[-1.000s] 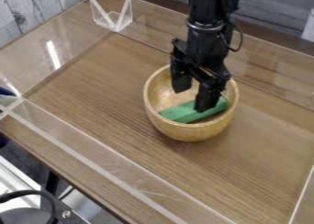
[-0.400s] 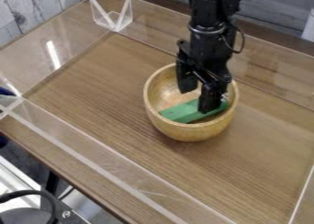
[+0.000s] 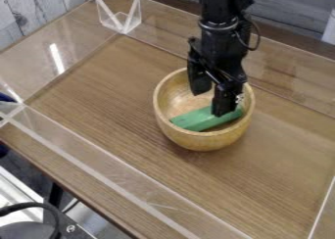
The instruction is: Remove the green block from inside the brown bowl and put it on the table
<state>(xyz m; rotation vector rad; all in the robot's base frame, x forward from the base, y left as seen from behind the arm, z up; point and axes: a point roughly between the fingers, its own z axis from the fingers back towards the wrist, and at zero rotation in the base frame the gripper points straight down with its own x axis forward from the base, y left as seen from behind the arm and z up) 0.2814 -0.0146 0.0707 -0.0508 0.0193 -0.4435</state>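
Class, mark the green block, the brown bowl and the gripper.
green block (image 3: 206,118), camera view, its exposed top face.
brown bowl (image 3: 177,129), camera view, front outer wall.
gripper (image 3: 214,94), camera view, between the fingers.

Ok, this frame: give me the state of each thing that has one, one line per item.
gripper: open, pointing down into the bowl, fingers either side of the block's upper end, not closed on it.
green block: lying inside the bowl, not lifted.
brown bowl: upright on the table, holding the block.
table: carries the bowl.

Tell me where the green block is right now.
In the camera view the green block lies inside the brown bowl, toward its front side, right of centre on the table, with the open hand directly above it.
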